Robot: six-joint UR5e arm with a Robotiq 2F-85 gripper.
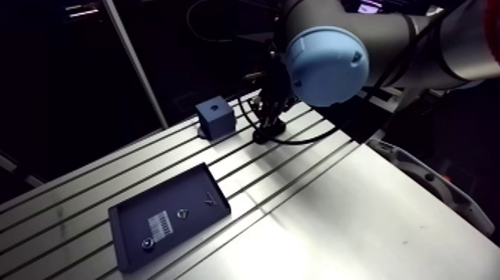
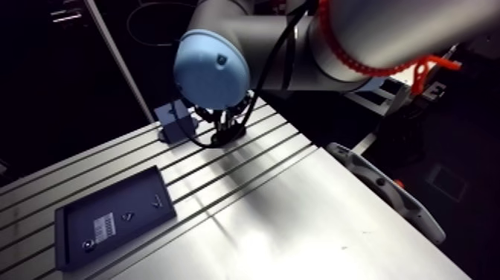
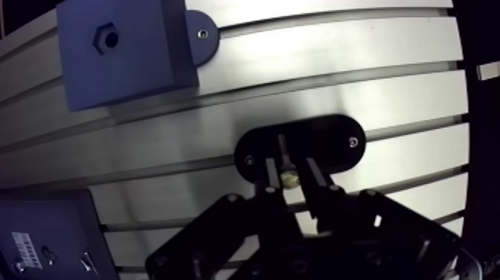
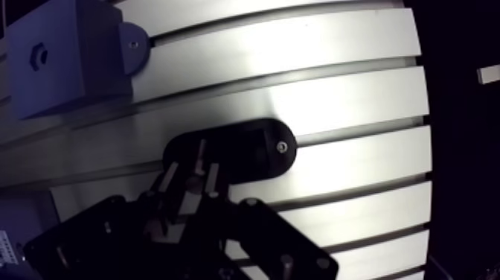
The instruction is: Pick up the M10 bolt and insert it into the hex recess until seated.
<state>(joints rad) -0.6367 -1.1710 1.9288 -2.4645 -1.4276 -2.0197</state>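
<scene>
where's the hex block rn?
In the wrist view the blue block sits ahead of the gripper, past the black holder; in the arm view it is at the far edge of the table, beside the gripper.

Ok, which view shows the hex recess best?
The wrist view: there the hex recess on top of the blue block shows its six-sided outline clearly. In the arm view it is only a small dark dot on the far-off block.

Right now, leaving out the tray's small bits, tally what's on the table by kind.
Blue block with hex recess: 1
Black oval holder: 1
Bolt standing in that holder: 1
Dark tray: 1
Total: 4
</scene>
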